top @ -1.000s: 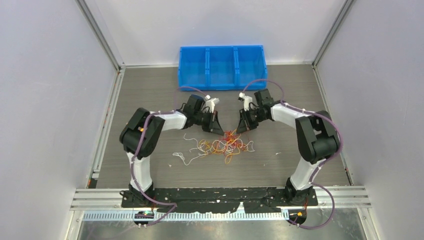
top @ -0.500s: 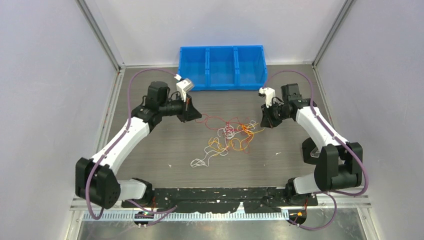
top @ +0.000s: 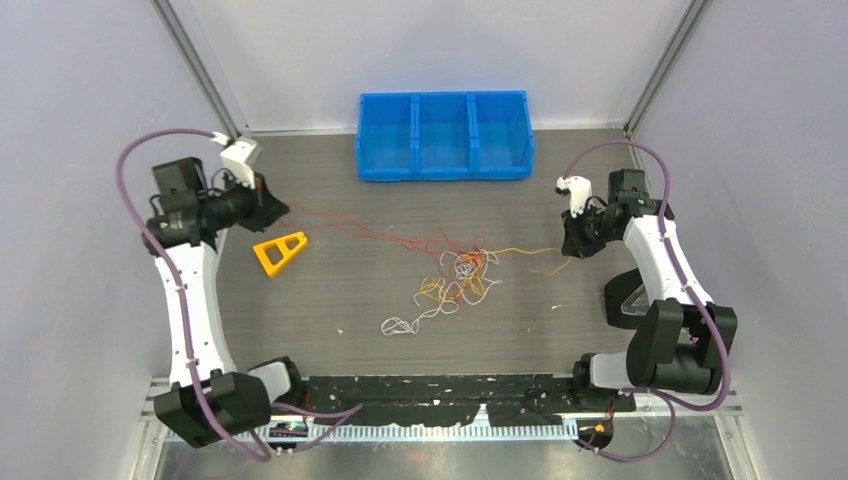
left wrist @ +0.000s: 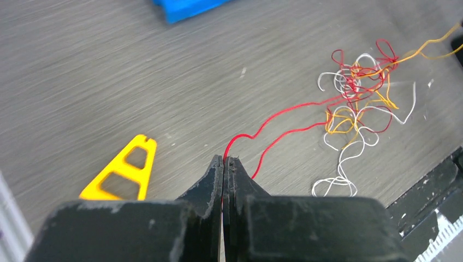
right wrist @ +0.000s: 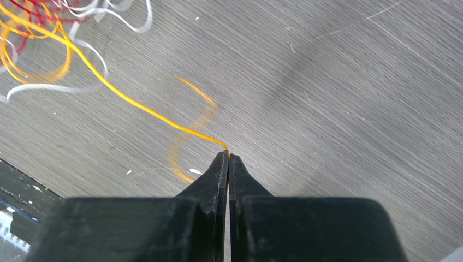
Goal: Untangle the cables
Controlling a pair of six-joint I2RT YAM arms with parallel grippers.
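A small tangle of thin red, yellow-orange and white cables [top: 460, 275] lies mid-table; it also shows in the left wrist view [left wrist: 357, 101]. My left gripper [top: 283, 210] is at the far left, shut on a red cable [left wrist: 273, 117] that stretches from its tips [left wrist: 225, 160] back to the tangle. My right gripper [top: 570, 250] is at the far right, shut on a yellow-orange cable [right wrist: 131, 101] that runs from its tips [right wrist: 226, 154] to the tangle. A loose white strand [top: 400, 325] trails toward the near edge.
A yellow triangular plastic piece [top: 280, 250] lies just below the left gripper, also in the left wrist view [left wrist: 123, 169]. A blue three-compartment bin [top: 445, 135] stands at the back. Grey walls close in left and right. A black base rail [top: 440, 390] runs along the near edge.
Both arms swung outward, left far to the left, right to the right, each pulling its held cable. The tangle has stretched and loosened. The yellow triangle is now uncovered.
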